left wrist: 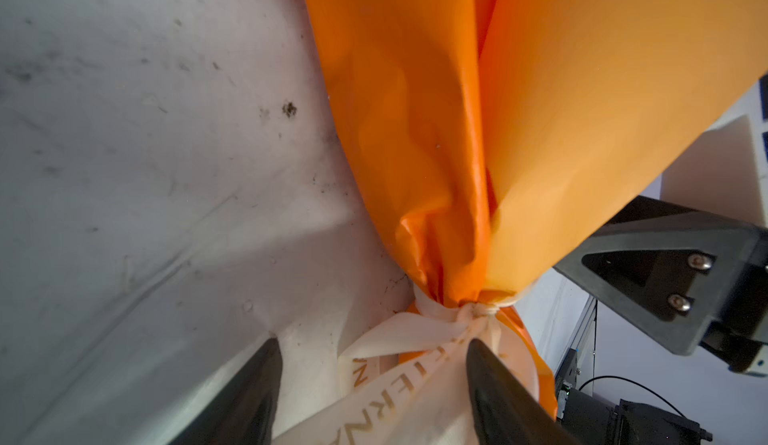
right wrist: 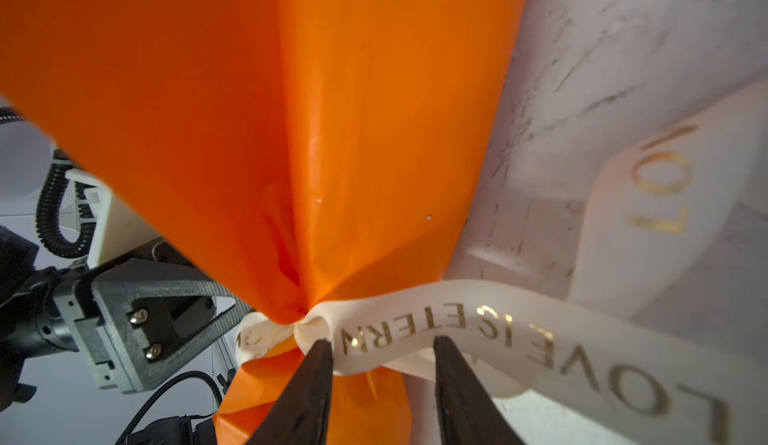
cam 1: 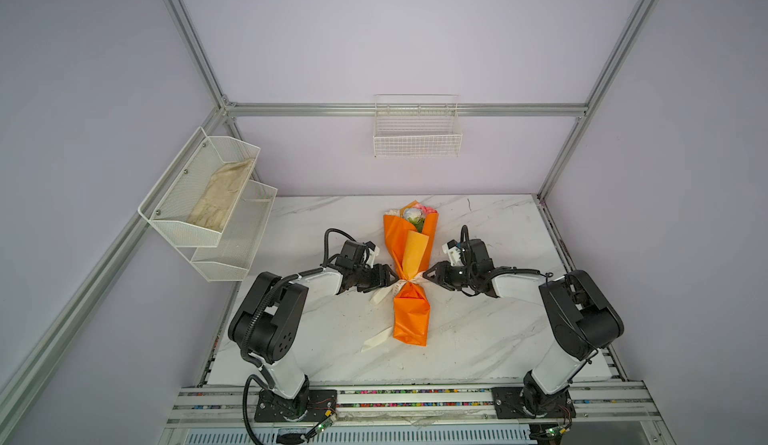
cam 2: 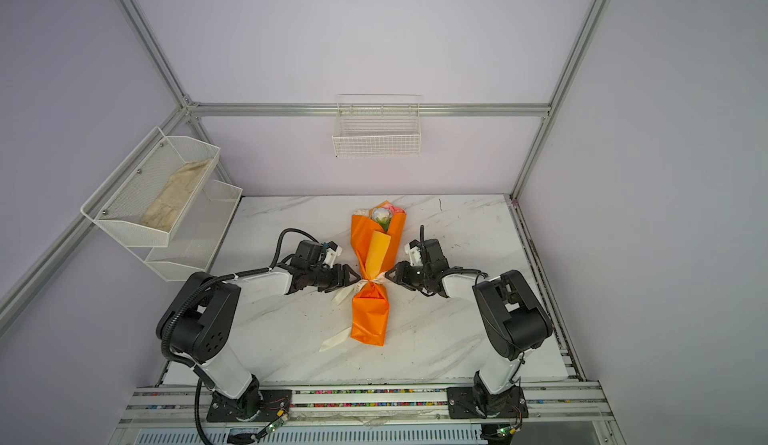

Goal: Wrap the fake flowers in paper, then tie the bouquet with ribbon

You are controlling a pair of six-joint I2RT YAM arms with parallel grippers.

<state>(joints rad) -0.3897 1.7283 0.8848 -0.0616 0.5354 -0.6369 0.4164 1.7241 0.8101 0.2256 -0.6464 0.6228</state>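
Observation:
The bouquet of fake flowers (cam 1: 409, 252) (cam 2: 374, 252) lies on the marble table (cam 1: 478, 330), wrapped in orange paper, its blooms (cam 1: 412, 214) at the far end. A cream printed ribbon (cam 1: 409, 284) (right wrist: 457, 322) is knotted round its narrow waist. From the left, my left gripper (cam 1: 394, 277) (cam 2: 357, 279) (left wrist: 372, 345) reaches the knot. It is open, and a ribbon tail (left wrist: 407, 380) runs loosely between its fingers. My right gripper (cam 1: 426, 274) (cam 2: 388, 274) (right wrist: 384, 341) comes from the right. It is open too, with its tips against a ribbon loop beside the knot.
Two ribbon tails trail left of the bouquet (cam 1: 380, 295) (cam 1: 376, 341). A white mesh shelf (cam 1: 166, 214) holding a beige cloth (cam 1: 220, 198) hangs on the left wall. A white wire basket (cam 1: 417, 139) hangs on the back wall.

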